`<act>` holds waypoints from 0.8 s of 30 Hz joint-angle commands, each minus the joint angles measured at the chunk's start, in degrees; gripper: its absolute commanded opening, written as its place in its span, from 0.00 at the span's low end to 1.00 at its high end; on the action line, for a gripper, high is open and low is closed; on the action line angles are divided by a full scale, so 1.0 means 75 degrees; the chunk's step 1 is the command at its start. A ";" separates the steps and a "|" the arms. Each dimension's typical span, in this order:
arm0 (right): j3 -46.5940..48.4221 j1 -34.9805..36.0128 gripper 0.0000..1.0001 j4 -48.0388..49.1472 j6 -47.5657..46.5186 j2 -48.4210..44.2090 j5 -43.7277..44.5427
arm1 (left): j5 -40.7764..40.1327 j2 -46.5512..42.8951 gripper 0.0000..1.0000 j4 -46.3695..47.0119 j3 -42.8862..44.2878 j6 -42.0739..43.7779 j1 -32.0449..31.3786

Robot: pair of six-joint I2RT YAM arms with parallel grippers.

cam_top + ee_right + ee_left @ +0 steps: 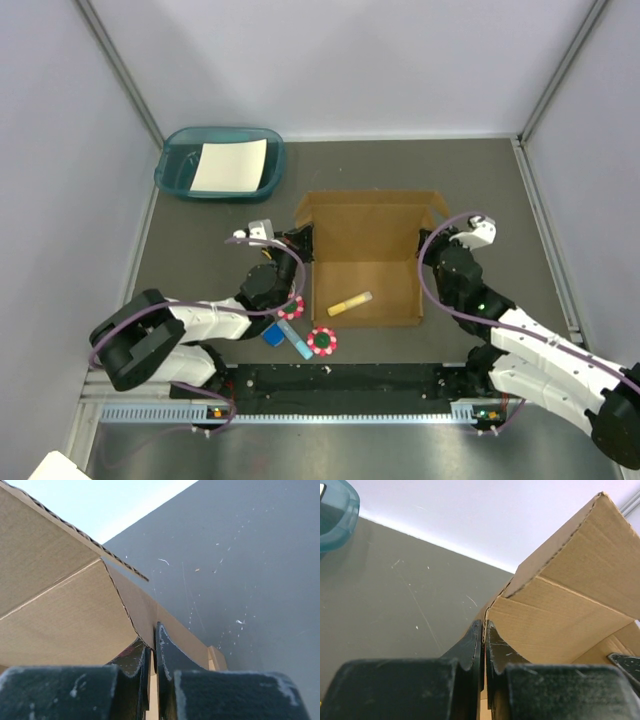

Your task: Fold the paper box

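Observation:
The paper box (365,250) is a brown cardboard sheet lying mid-table, its back flap and side walls partly raised. My left gripper (305,243) is at its left wall and my right gripper (424,250) at its right wall. In the left wrist view the gripper (484,627) is shut on the thin edge of the box's wall (560,610), with a folded flap rising to the right. In the right wrist view the gripper (154,631) is likewise shut on a cardboard wall (55,605). A yellow stick (350,303) lies on the box's floor panel.
A teal tray (175,170) holding a white sheet (230,165) stands at the back left, its rim also showing in the left wrist view (335,515). Two red-and-white discs (322,341) and blue pieces (272,335) lie near the front, left of the box.

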 commanded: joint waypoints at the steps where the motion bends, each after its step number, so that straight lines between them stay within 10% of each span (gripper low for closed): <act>1: -0.0497 0.0466 0.00 -0.2128 0.0876 0.0164 -0.0157 | 0.0319 -0.0097 0.00 -0.0123 -0.0040 -0.1094 -0.0732; 10: -0.0485 0.0735 0.00 -0.2716 0.1955 0.0082 0.0406 | -0.0854 0.0149 0.02 -0.0569 -0.0028 -0.1540 -0.1109; 24: -0.0146 0.0735 0.00 -0.2435 0.1264 0.0550 0.0628 | -0.0281 0.0782 0.00 -0.0006 0.1213 0.1635 -0.0361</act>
